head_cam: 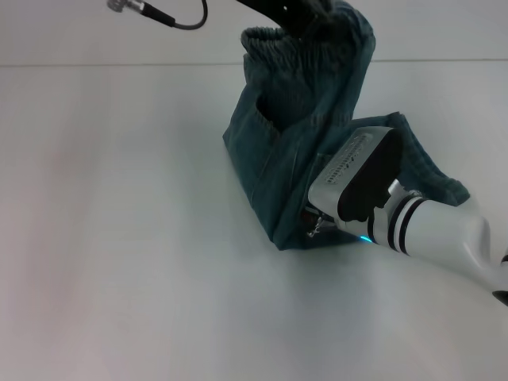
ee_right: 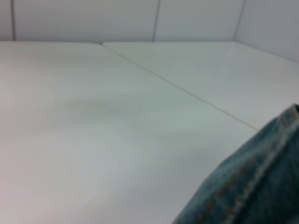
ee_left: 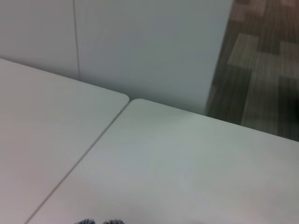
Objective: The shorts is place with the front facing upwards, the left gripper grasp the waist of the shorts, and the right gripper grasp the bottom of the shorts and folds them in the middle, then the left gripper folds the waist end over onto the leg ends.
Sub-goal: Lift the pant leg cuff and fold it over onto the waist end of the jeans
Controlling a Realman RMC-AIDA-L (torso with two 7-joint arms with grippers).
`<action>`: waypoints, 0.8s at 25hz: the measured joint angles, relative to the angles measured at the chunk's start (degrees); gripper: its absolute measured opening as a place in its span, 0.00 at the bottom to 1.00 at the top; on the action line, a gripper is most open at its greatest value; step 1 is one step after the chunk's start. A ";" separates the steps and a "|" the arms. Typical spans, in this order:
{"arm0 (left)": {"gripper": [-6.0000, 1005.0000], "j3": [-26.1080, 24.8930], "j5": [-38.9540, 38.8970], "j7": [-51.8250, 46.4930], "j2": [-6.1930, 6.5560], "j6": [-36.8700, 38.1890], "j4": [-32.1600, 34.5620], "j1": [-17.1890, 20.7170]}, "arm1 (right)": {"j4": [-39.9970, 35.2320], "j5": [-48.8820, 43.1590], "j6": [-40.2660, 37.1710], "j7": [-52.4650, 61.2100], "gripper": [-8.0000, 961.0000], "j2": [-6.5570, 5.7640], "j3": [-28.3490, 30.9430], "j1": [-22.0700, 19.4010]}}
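Observation:
The blue denim shorts (head_cam: 294, 151) are folded lengthwise and rise from the white table. Their gathered elastic waist (head_cam: 274, 40) is held up at the back by my left gripper (head_cam: 311, 22), a dark shape at the top edge that is shut on the waist. The bottom of the shorts (head_cam: 295, 238) lies on the table at the front. There my right gripper (head_cam: 314, 222) is shut on the leg ends, its white body lying across the fabric. A stitched hem (ee_right: 252, 186) shows in the right wrist view. A sliver of fabric (ee_left: 100, 221) shows in the left wrist view.
A black cable (head_cam: 171, 17) hangs at the top left. A seam between two table tops (ee_left: 79, 163) runs through the wrist views, with a white wall (ee_left: 149, 42) behind and carpet floor (ee_left: 261, 65) beyond the table's far edge.

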 joint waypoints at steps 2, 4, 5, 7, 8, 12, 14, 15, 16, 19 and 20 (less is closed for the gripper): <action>0.05 0.99 -0.12 -0.36 -0.06 -0.57 -0.82 -0.01 | 0.43 -2.17 0.30 -0.07 0.01 0.00 1.90 -0.02; 0.05 1.99 -0.17 -0.79 -0.10 -1.36 -1.85 -0.02 | 0.90 -4.21 0.97 -0.15 0.01 0.00 3.54 -0.03; 0.05 2.52 -0.31 -1.02 -0.17 -1.65 -2.34 -0.02 | 1.04 -5.16 1.43 -0.18 0.01 0.00 4.24 -0.04; 0.05 3.74 -1.03 -1.30 -0.32 -2.33 -3.13 0.04 | 1.28 -6.56 2.24 -0.20 0.01 0.00 5.33 -0.06; 0.05 4.33 -1.43 -1.34 -0.37 -2.60 -3.36 0.16 | 1.32 -7.18 2.49 -0.20 0.01 0.00 5.77 -0.12; 0.05 6.06 -2.36 -1.73 -0.40 -4.01 -3.81 0.75 | 1.50 -8.04 2.59 -0.17 0.01 -0.07 6.82 -0.65; 0.05 6.33 -2.44 -1.77 -0.40 -4.25 -4.01 0.79 | 1.77 -8.05 2.54 -0.09 0.01 -0.25 6.98 -1.04; 0.05 6.62 -2.45 -1.80 -0.40 -4.28 -4.19 0.80 | 1.94 -8.06 2.52 -0.06 0.01 -0.37 7.02 -1.23; 0.05 6.86 -2.46 -1.82 -0.41 -4.33 -4.27 0.80 | 2.11 -8.07 2.52 0.00 0.01 -0.44 7.02 -1.39; 0.05 7.31 -2.46 -1.92 -0.36 -4.91 -4.42 0.81 | 2.30 -8.09 2.19 0.24 0.01 -0.74 7.22 -2.55; 0.05 7.32 -2.46 -1.93 -0.29 -5.05 -4.44 0.83 | 2.31 -8.08 1.71 0.27 0.01 -0.89 7.40 -3.15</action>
